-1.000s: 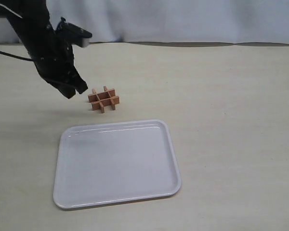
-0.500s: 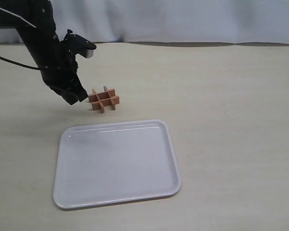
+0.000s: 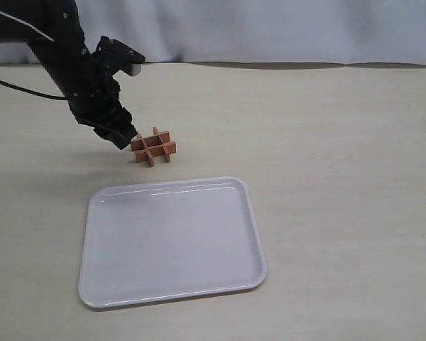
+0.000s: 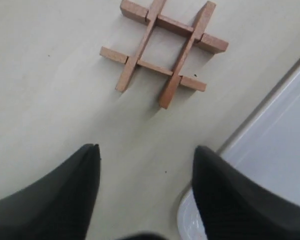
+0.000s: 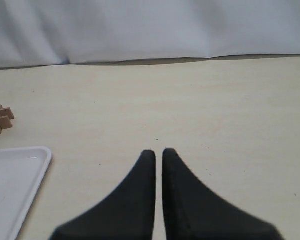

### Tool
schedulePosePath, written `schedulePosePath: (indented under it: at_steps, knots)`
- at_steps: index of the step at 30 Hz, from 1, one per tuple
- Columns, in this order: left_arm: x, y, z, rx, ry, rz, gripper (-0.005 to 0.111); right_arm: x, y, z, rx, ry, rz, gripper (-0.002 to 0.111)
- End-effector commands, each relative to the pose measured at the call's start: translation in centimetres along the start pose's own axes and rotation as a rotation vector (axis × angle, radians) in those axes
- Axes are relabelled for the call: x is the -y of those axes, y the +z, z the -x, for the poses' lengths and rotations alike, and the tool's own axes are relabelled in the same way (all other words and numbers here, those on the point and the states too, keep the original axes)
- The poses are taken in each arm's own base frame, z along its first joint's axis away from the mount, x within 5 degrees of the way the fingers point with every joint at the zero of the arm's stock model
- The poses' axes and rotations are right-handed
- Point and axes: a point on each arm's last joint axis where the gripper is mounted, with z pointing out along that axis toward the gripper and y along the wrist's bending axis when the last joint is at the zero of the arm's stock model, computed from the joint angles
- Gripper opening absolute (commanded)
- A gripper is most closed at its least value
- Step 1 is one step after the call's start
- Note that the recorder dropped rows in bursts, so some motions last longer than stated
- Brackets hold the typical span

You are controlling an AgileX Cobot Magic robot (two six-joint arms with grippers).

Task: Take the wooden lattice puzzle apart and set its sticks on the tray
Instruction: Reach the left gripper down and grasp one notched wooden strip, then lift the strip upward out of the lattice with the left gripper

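Observation:
The wooden lattice puzzle [image 3: 153, 146] lies whole on the table just behind the tray [image 3: 106, 284], its four reddish-brown sticks still interlocked; it also shows in the left wrist view [image 4: 162, 47] and small in the right wrist view [image 5: 0, 119]. My left gripper [image 3: 122, 137] hangs low just left of the puzzle, open, with only bare table between its black fingers [image 4: 146, 150]. The white tray holds nothing; a corner of it [image 4: 275, 165] shows beside one finger. My right gripper [image 5: 158, 152] is shut on nothing, out of the exterior view.
The beige table [image 3: 326, 142] stretches wide to the right of the puzzle and tray. A white curtain [image 3: 270, 28] closes off the back edge. A black cable [image 3: 21, 84] trails from the left arm.
My left gripper has moved right and down toward the puzzle, ending close to its left side. The puzzle and tray have not moved.

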Motion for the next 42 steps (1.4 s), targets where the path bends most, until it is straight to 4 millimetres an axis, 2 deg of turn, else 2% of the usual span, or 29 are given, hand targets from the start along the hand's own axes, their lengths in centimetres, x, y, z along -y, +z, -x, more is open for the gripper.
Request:
schedulePosePath:
  at_steps: [1,7,11,16,30,42]
  knots:
    - [0.1,-0.2,0.5,0.04,-0.014,-0.007,0.056,0.0,0.0,0.1,0.017,-0.005,-0.006,0.004]
    - [0.2,-0.2,0.5,0.042,0.022,-0.023,0.043,0.0,0.0,0.1,0.017,-0.005,-0.006,0.004]
    - [0.7,-0.3,0.7,0.065,0.107,-0.075,0.042,0.0,0.0,0.1,0.017,-0.005,-0.006,0.004]
    - [0.6,-0.2,0.9,0.089,0.172,-0.06,0.042,0.0,0.0,0.1,0.017,-0.005,-0.006,0.004]
    - [0.8,3.9,-0.2,-0.021,0.317,-0.155,0.042,0.0,0.0,0.2,0.023,-0.004,-0.006,0.004]
    - [0.5,5.7,0.2,0.028,0.276,-0.138,0.042,0.0,0.0,0.2,0.023,-0.006,-0.006,0.004]
